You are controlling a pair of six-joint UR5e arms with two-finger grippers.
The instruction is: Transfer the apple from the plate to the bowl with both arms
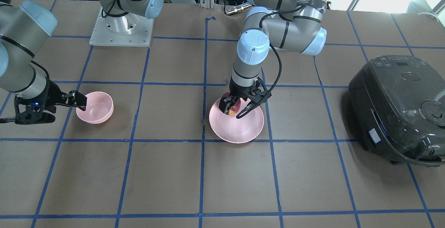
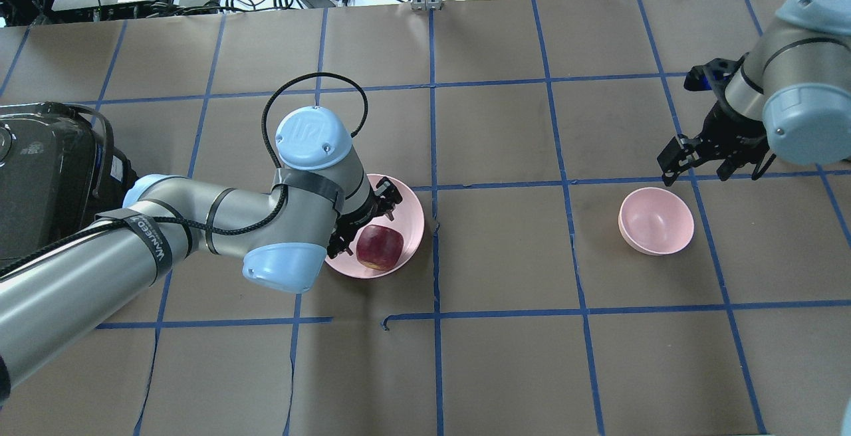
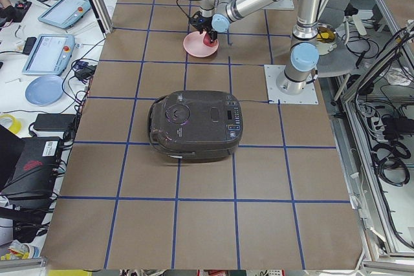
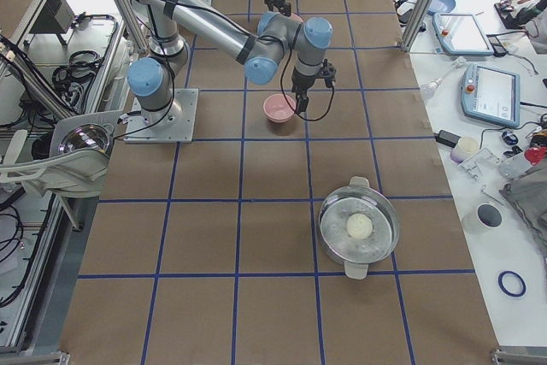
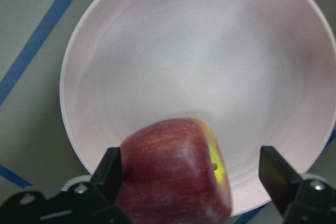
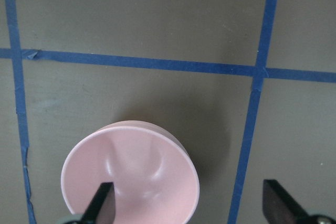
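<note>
The dark red apple [image 2: 379,247] with a yellow patch [image 5: 173,179] lies in the wide pink plate [image 2: 409,207] near its rim. My left gripper [image 2: 362,223] is coming down over the plate [image 5: 210,61] and is open around the apple. One finger [image 5: 109,174] is against the apple, the other [image 5: 273,177] stands apart from it. The small deep pink bowl [image 2: 656,221] sits empty to the right. My right gripper [image 2: 698,165] is open and empty, hovering just beyond the bowl [image 6: 131,182]. In the front view the apple [image 1: 235,109] shows between the left fingers.
A large dark rice cooker [image 2: 46,177] stands on the table on the left arm's side [image 1: 396,110]. A metal pot [image 4: 359,226] holding a white round thing sits at the table's right end. The brown table carries a blue tape grid.
</note>
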